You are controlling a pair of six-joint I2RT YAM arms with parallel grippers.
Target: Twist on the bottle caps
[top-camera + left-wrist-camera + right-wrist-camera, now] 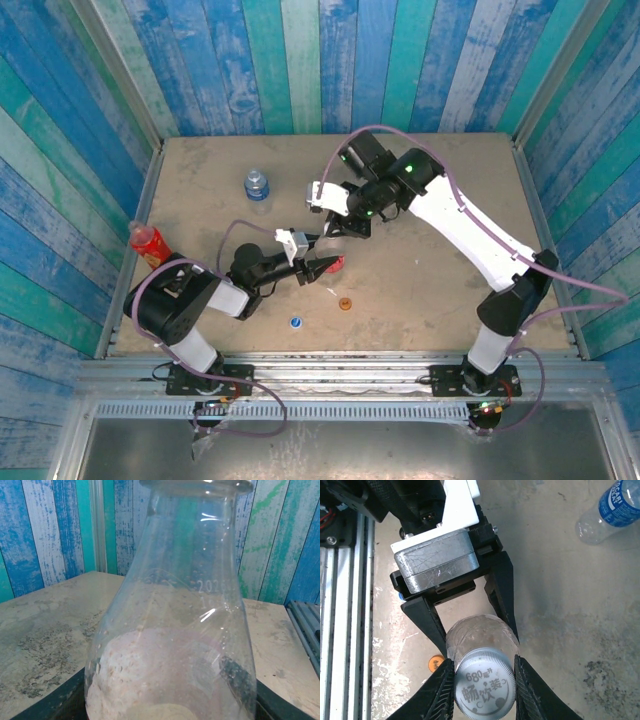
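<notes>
Step in hand: white cap [485, 682] was going onto clear bottle [170, 630], mid-table. Left gripper [477, 640] was closed down on bottle body. Right gripper [482, 666] was pinched narrow on cap at bottle mouth.

Next move likely called for right wrist twist, with left bracing against torque and regrips probable.

Orange cap [346, 304] and blue cap [296, 322] lay loose near front edge, near left gripper, so low sweeps were risky. Blue-label bottle [257, 185] stood rear left, red bottle [148, 243] by left wall. Walls were well apart from the work, with open room on right side.
</notes>
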